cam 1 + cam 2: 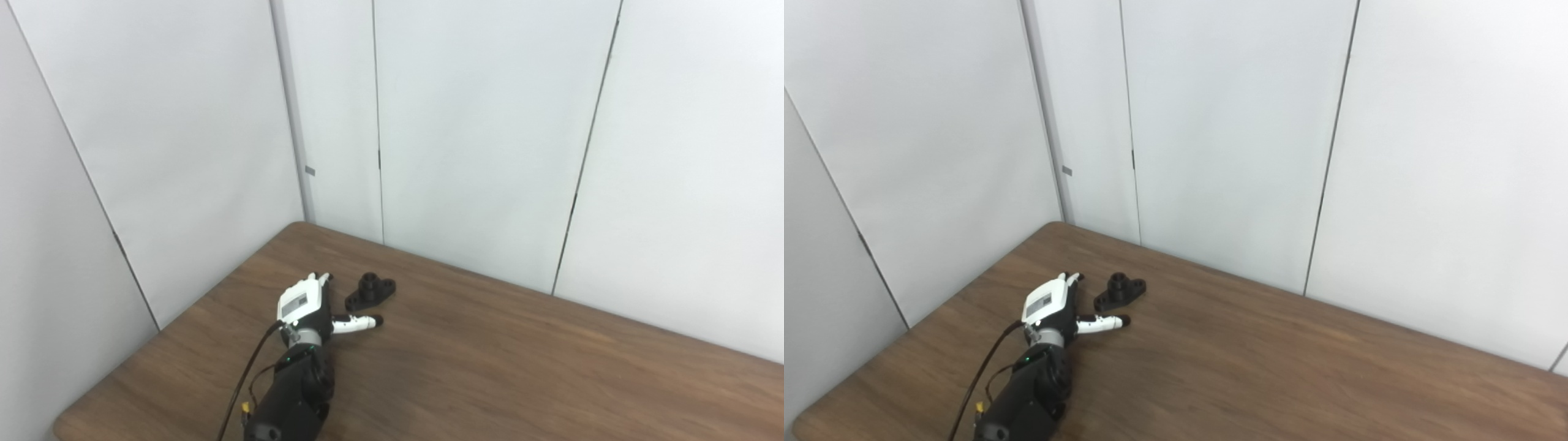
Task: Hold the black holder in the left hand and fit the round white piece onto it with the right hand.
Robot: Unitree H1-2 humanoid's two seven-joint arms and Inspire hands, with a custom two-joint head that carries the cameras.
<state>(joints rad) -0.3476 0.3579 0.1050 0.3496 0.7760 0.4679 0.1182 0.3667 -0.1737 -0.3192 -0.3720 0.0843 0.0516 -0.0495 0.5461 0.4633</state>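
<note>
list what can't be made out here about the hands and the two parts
- Right hand: outside both eye views.
- Round white piece: in neither view.
- Left hand fingers: partly hidden behind its own back, but clear of the black holder.
- Holder's detail: too small and dark.

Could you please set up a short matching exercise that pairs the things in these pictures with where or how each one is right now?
Things:
1. left hand
2. small black plastic holder
3. brown wooden table
4. right hand

States:
a. lies on the table, held by nothing
b. not in view
c. open, thumb out, just beside the holder
d. stands against the white wall panels

Pairs: 1-c, 2-a, 3-d, 4-b
</note>
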